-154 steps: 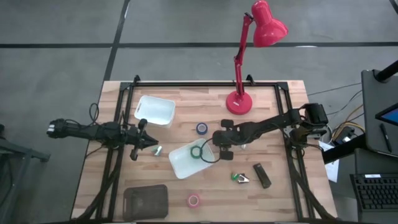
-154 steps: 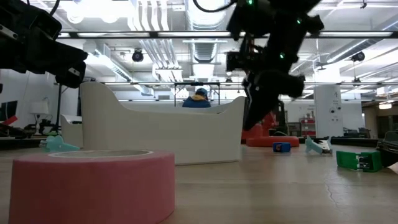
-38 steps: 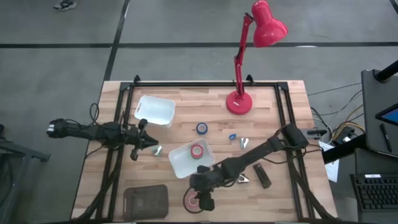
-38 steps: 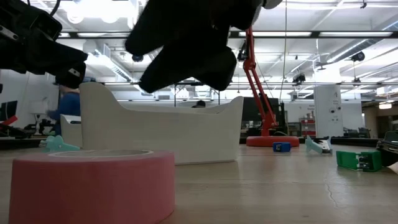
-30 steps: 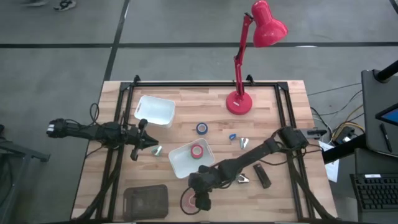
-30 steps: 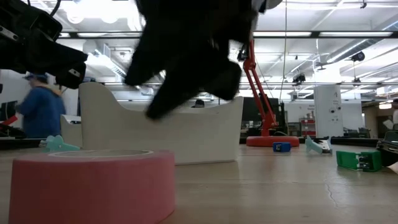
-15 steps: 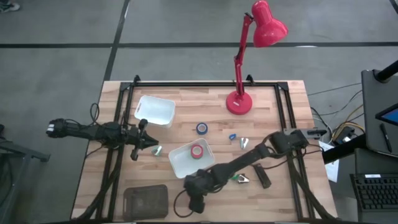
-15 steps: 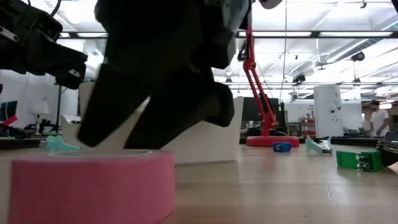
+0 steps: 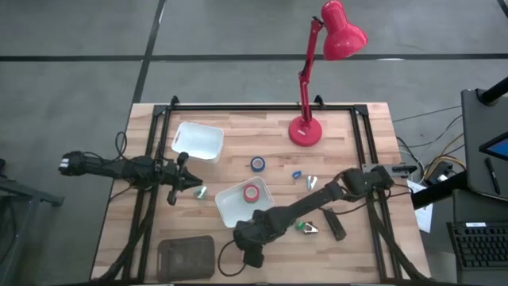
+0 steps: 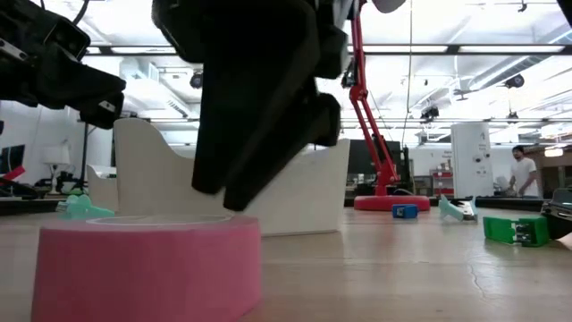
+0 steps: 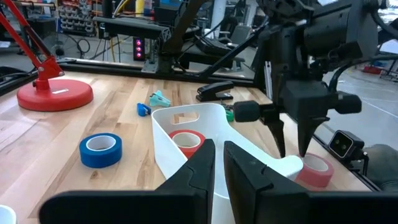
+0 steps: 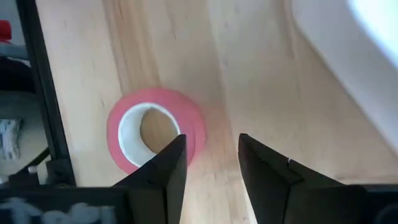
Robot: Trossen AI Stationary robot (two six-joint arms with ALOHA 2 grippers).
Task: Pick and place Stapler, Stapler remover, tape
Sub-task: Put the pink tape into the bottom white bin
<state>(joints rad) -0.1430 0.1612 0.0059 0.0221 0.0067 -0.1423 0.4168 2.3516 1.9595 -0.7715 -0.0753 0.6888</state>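
Right gripper [image 12: 209, 163] is over the pink tape roll [image 12: 155, 127] at the lower centre of the high view, near the table's front edge. In the right wrist view both fingers are parted with a clear gap; the roll's wall sits just off one finger, and nothing is held. In the left wrist view the same gripper [image 11: 292, 140] hangs just above the roll [image 11: 314, 171].

Handling guess: the roll is light and stiff, a ring with a pale hollow core and smooth sides, so it is likely to slide on the wood if nudged. Best hold looks like one finger in the core and one outside, pinching the wall, or else across the full width.

Left gripper [image 11: 217, 163] waits at centre-left of the high view, fingers nearly together, empty.

Other task things: red tape roll [image 9: 252, 193] is inside the white bin [image 9: 228, 209] mid-frame; blue tape roll [image 9: 258, 164] lies just above that bin; black stapler [image 9: 334, 224] is at lower right; a green clip-like thing [image 9: 302, 226] beside it may be the staple remover, can't tell.

Surface: pale wooden table [image 9: 349, 151], flat, with a black frame round it. Second white bin [image 9: 198, 141] at upper left, dark tray [image 9: 186, 257] at lower left, red lamp [image 9: 305, 131] at top. The room behind is an open workshop; a person [image 10: 519, 172] stands far off at the right of the low view.
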